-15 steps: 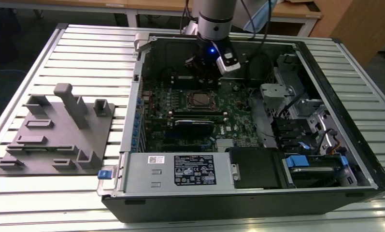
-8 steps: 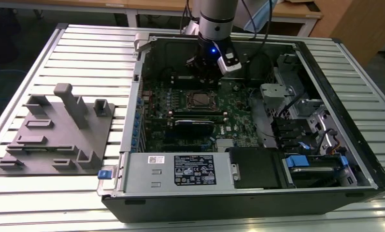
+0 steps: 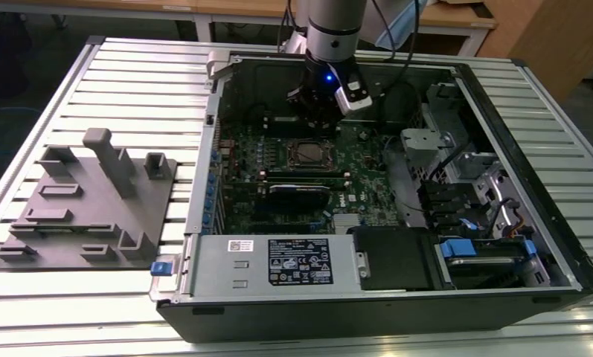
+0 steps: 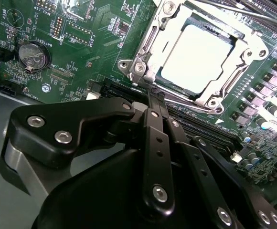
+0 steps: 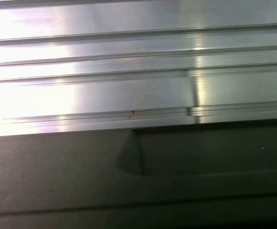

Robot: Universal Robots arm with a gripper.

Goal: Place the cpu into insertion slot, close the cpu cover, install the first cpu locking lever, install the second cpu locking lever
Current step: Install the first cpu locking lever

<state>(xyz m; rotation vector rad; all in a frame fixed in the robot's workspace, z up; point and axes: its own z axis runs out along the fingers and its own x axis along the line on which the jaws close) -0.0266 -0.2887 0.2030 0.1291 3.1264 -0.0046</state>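
- I have the gripper inside the open computer case, low over the motherboard and close to the socket.
- In the second wrist view its two fingers are pressed together. I see no gap between them and nothing held.
- The tips are just beside the near edge of the socket frame. Whether they touch it, I cannot tell.
- The cpu lies flat in the insertion slot. Its pale metal top shows through the window of the cpu cover, which looks lowered over it.
- I cannot tell from these views whether any locking lever is latched.
- The first risk, in my judgement, is that the tips stand very close to the frame. A small sideways error could scrape the cover or hit the dark slots beside the socket.
- The second risk is a cover that is not fully seated. Pressure on one edge could then tilt the cpu and harm the contacts under it.
- The third risk is that a thin springy lever slips off closed tips and snaps back.
- The coin battery is well apart, so it is no worry.
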